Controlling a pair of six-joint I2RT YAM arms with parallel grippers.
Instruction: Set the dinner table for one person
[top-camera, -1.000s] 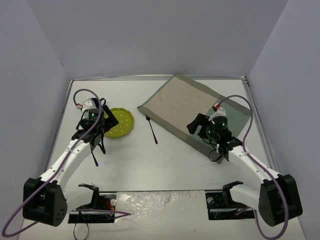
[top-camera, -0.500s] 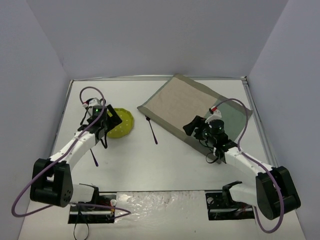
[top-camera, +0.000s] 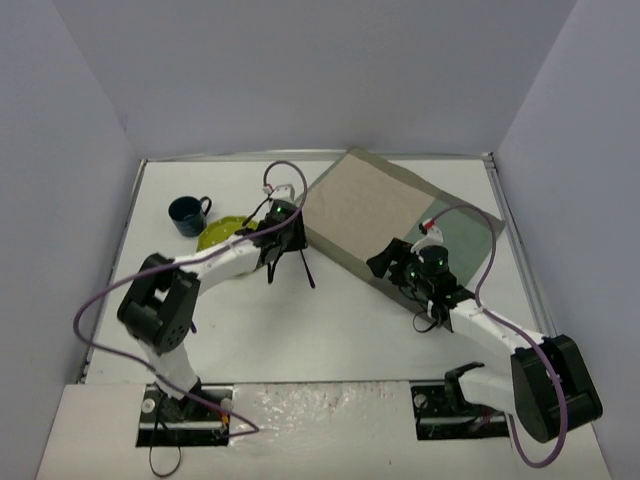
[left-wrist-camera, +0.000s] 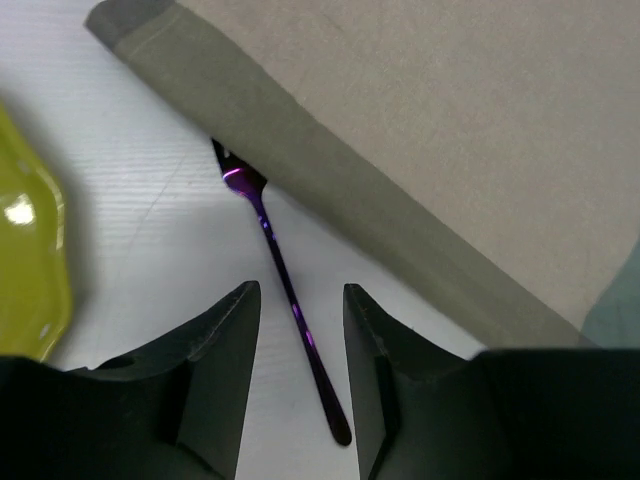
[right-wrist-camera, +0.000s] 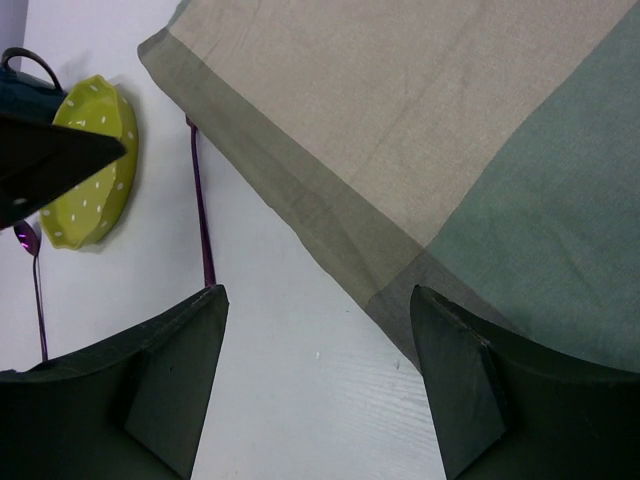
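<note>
The dinner table is a white tabletop. A purple fork lies on it, its head at the edge of the beige-and-green placemat. My left gripper hangs low over the fork's handle. Its jaws are partly narrowed, one on each side of the handle, with a gap and no contact. From above, the left gripper is seen between the yellow plate and the placemat. My right gripper is open and empty over the placemat's near-left edge, where the top view also shows the right gripper.
A dark blue cup stands left of the yellow plate. In the right wrist view a second purple utensil lies on the table near the plate. Grey walls close in the table on three sides.
My left arm swung right from the yellow plate to the fork and its jaws narrowed. The cup came into view. The right gripper shifted slightly left.
</note>
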